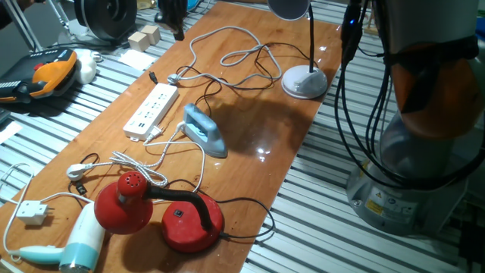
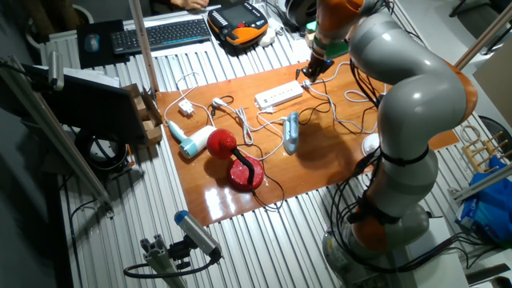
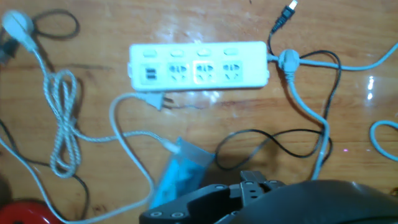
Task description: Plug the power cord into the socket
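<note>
The socket is a long white power strip on the wooden table; it also shows in the other fixed view and in the hand view. The light-blue iron lies just beside it. Its braided whitish cord runs into a coiled bundle and seems to end in a small white plug lying loose on the table. My gripper hangs above the table past the strip's far end, holding nothing. Its fingertips are hidden, so I cannot tell whether it is open.
A white two-prong plug on a smooth cord lies against the strip's side. A red lamp, a hair dryer, a boxy white plug and a white desk lamp base stand around. Loose cords cross the table.
</note>
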Controlling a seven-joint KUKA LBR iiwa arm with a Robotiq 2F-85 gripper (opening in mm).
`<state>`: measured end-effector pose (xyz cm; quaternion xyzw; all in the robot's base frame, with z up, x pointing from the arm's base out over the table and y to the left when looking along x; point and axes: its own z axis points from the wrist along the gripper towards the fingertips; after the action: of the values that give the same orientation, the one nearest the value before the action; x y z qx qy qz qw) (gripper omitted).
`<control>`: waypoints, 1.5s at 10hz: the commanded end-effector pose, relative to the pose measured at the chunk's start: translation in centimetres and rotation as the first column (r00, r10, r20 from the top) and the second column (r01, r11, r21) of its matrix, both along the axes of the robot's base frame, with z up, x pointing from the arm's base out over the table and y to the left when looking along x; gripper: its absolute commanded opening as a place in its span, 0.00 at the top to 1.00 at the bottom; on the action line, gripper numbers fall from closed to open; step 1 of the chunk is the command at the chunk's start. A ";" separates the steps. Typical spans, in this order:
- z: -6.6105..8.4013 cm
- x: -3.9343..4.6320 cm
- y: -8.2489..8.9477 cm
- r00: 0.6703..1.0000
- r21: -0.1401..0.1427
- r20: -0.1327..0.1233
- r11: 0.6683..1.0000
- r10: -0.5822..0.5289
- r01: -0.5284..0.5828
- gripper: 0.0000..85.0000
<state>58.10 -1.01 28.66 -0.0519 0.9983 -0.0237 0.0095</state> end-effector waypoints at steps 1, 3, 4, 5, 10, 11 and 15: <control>0.2 0.19 1.3 1.000 0.000 -0.005 1.000 0.010 -0.010 1.00; -0.1 0.41 3.2 0.998 0.018 -0.003 0.998 0.064 -0.064 1.00; -0.4 0.55 4.2 0.996 0.038 0.001 0.996 0.084 -0.084 1.00; -0.6 0.69 5.0 0.995 0.045 0.008 0.994 0.101 -0.101 1.00; -2.1 0.67 7.7 0.991 0.028 0.040 0.992 0.124 -0.126 1.00; -2.2 0.67 8.2 0.992 0.021 0.036 0.992 0.125 -0.125 1.00; -3.4 -0.36 10.0 0.993 0.037 0.043 0.993 0.107 -0.109 1.00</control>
<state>57.75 9.04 25.28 -0.1068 0.9938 -0.0038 0.0302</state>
